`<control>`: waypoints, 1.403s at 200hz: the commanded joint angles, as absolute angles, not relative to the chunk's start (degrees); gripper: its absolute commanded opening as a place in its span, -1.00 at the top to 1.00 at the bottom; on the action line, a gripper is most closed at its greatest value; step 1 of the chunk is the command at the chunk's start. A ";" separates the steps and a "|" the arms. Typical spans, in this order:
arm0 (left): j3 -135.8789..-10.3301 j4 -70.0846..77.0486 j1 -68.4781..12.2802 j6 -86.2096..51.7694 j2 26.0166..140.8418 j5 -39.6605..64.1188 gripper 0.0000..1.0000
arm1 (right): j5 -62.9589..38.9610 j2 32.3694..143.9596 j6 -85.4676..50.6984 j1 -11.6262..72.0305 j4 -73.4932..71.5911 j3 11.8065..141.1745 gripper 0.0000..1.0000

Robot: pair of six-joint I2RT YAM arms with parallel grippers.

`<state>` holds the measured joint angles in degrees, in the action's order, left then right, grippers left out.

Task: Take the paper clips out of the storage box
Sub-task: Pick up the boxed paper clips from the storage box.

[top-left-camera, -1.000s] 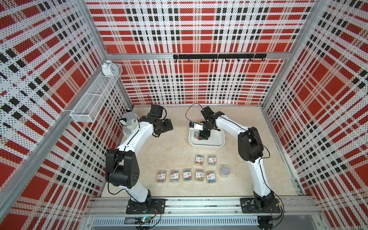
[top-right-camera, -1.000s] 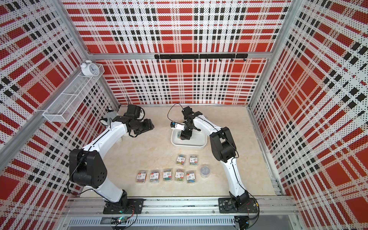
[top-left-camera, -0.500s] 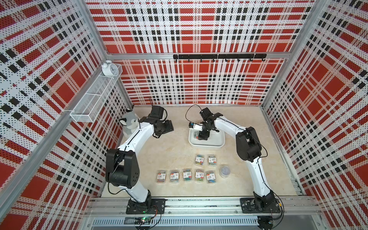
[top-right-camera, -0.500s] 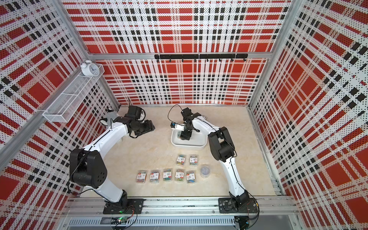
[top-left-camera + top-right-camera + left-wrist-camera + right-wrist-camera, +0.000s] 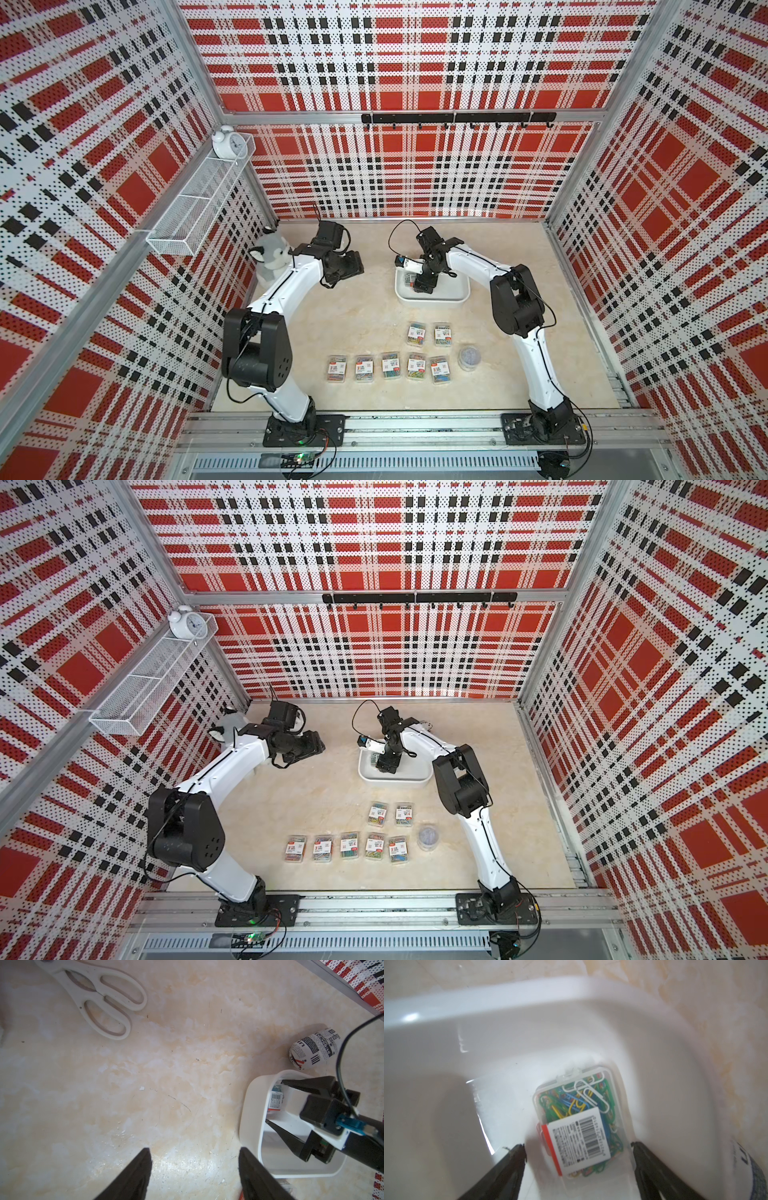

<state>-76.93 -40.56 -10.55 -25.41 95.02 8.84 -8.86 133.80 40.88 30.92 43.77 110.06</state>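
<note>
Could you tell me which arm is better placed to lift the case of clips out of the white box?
Probably the right arm: its open jaws straddle the case in the box. The left arm hangs over bare table.

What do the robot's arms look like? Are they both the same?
Yes, they match. The left arm and right arm are smooth white tubes joined by chunky black joints, with a thin black cable running along. The left gripper and right gripper each have two pointed black fingers.
</note>
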 commanded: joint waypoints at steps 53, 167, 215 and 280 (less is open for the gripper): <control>-75.77 -39.38 -10.88 -24.96 94.44 9.18 -0.38 | -10.22 136.70 39.02 31.37 44.33 109.29 -0.60; -76.11 -39.15 -11.26 -25.23 95.12 9.11 -0.37 | -10.90 132.79 35.04 32.24 44.70 107.99 -0.53; -75.61 -39.19 -11.37 -25.47 94.49 8.71 -0.37 | -9.76 134.61 33.45 32.26 42.22 110.81 -0.47; -75.67 -39.16 -11.34 -25.99 94.48 8.75 -0.37 | -9.64 135.88 31.75 32.26 40.83 109.91 -0.03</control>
<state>-75.88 -40.03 -11.03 -25.56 95.02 8.80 -10.48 133.97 33.15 31.88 41.82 110.08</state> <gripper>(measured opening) 0.686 0.552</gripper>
